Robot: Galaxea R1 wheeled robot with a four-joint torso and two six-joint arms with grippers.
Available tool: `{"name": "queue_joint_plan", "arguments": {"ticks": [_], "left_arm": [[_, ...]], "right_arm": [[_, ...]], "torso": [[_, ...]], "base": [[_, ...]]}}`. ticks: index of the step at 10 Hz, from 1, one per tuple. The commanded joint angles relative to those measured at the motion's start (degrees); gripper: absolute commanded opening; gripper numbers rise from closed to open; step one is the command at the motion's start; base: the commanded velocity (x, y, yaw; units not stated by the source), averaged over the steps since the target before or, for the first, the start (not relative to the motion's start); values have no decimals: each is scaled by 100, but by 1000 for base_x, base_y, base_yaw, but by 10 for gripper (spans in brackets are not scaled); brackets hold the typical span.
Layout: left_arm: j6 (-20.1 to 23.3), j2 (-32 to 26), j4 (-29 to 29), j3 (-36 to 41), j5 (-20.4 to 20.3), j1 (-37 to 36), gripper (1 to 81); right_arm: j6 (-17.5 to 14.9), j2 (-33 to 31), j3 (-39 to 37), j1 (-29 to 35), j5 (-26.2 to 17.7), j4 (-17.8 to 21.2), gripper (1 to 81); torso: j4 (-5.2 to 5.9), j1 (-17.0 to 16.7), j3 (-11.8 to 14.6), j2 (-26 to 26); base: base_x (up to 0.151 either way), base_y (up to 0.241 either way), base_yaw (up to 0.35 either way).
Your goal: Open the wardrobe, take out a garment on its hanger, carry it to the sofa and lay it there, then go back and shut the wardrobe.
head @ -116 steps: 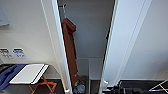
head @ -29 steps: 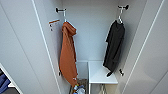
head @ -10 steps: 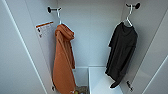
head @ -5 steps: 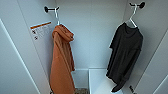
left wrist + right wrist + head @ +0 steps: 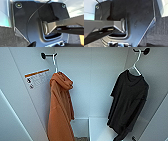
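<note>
**Wardrobe standing open, both garments hanging inside**

Wardrobe [image 5: 100, 84] is showing its white interior in the head view, with the doors swung clear to either side. Black short-sleeved garment [image 5: 130, 103] is hanging at the right of the compartment on a thin white hanger [image 5: 135, 64], whose hook is sitting over a dark round peg [image 5: 145, 50] on the right inner wall. The fabric is drooping limp, its lower edge reaching down close to the pale floor panel [image 5: 100, 128] of the cabinet.

An orange hooded garment [image 5: 60, 112] is hanging at the left on a second white hanger [image 5: 54, 63], carried by a matching dark peg [image 5: 44, 55] on the left inner wall (hood folded forward at the shoulder). The two garments are hanging well apart, with bare back wall between them. A printed label with an orange strip [image 5: 37, 78] is sticking to the left inner wall, just beside the orange garment.

Both wrist views are showing the robot's own dark plate and jointed bar over grey carpet [image 5: 159, 31]. Whether the left or right end effector is released or clenched cannot be told.
</note>
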Motion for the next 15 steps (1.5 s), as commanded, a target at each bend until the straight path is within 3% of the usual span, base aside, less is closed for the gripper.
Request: {"name": "queue_joint_plan", "arguments": {"ticks": [1, 8, 9, 10, 11, 12, 15], "left_arm": [[20, -25, 3, 16, 274, -81, 811], [20, 45, -250, -160, 274, -107, 811], [20, 54, -286, -169, 274, -99, 811], [20, 63, -286, -169, 274, -107, 811], [20, 63, -295, -169, 274, -116, 811], [20, 63, -295, -169, 274, -116, 811], [20, 63, -304, -178, 274, -151, 811]], "right_arm": [[-17, 6, -8, 118, -332, -46, 811], [-35, 68, 36, 101, -315, -63, 811], [-44, 77, 36, 109, -323, -63, 811], [-52, 77, 36, 127, -323, -63, 811], [-52, 77, 18, 127, -323, -63, 811], [-52, 77, 18, 135, -323, -63, 811], [-61, 77, 18, 136, -323, -72, 811]], "torso": [[0, 0, 0, 0], [0, -5, 2, 0], [-169, -5, 2, 0], [-560, -5, 2, 0], [-623, -5, 2, 0], [-757, -5, 2, 0], [-1349, -5, 2, 0]], "base": [[0, 0, 0], [0, 0, 0], [0, 0, 0], [0, 0, 0], [0, 0, 0], [0, 0, 0], [0, 0, 0]]}}
